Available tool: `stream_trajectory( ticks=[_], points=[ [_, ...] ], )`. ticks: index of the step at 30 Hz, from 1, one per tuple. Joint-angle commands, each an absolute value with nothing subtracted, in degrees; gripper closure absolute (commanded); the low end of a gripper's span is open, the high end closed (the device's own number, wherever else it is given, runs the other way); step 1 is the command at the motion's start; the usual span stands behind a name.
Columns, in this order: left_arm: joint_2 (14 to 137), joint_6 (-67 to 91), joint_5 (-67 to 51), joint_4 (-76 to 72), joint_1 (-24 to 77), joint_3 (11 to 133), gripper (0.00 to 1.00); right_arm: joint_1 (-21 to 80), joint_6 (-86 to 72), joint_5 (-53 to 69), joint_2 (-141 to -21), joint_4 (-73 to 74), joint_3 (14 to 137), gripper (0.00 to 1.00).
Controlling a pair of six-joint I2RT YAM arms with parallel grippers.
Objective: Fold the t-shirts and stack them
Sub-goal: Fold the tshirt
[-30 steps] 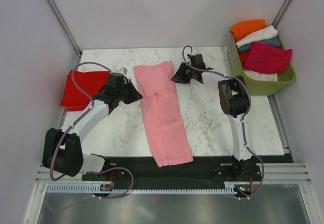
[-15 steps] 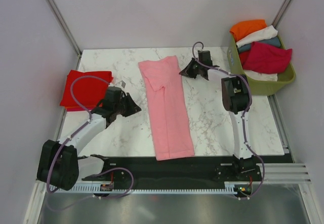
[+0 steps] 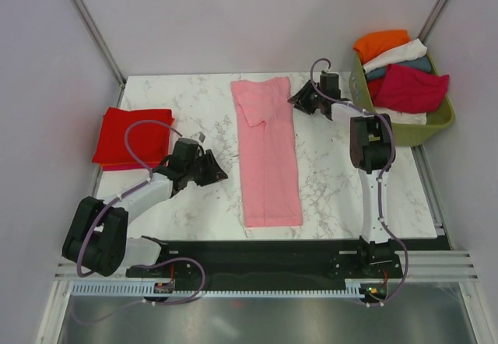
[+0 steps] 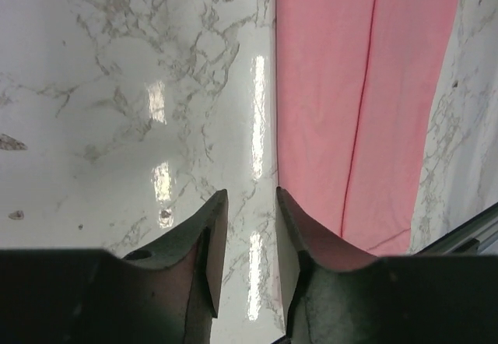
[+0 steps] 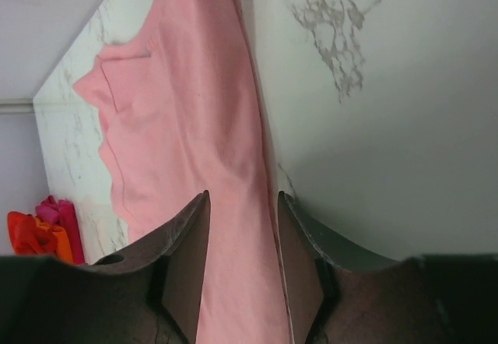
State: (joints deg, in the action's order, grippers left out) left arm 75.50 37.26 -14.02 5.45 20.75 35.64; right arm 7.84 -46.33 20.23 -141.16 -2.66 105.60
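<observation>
Pale walls box in a marble surface; left hand and right hand, both released, flank the pink shirt.

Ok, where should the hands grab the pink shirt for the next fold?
Probably the two corners of one short end, left hand and right hand each from its own side: the pink shirt lies flat as a long narrow strip, so that end folds over.

Bare surface opens betw. red t-shirt, at left, and pink t-shirt down the centre, left arm lying across its near part; at right, right arm and olive basket crowd the far corner.
</observation>
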Motion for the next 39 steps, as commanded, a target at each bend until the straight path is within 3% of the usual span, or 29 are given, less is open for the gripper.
stream_trajectory(
  ticks=[1,8,14,20,27,39],
  points=[
    [75.32,38.76,-14.42,3.25,22.84,34.19,0.6,8.35,-41.58,16.62,-134.05,1.84,99.95,0.51],
    [74.0,41.57,-12.66,2.11,27.85,31.64,0.52,9.23,-37.97,12.83,-115.68,2.37,74.76,0.52],
    [76.37,44.64,-11.6,-1.13,32.78,30.5,0.52,12.12,-35.51,10.99,-100.91,2.2,54.71,0.53],
    [78.49,46.84,-10.55,-2.29,36.38,29.62,0.55,14.58,-32.7,14.24,-90.98,4.65,43.35,0.55],
    [78.75,47.72,-11.6,-3.16,37.44,28.3,0.54,16.87,-28.83,14.68,-76.92,11.5,35.86,0.53],
    [76.29,50.27,-13.01,-3.96,40.78,24.79,0.59,25.75,-29.35,14.77,-70.67,19.77,32.87,0.53]
  ],
)
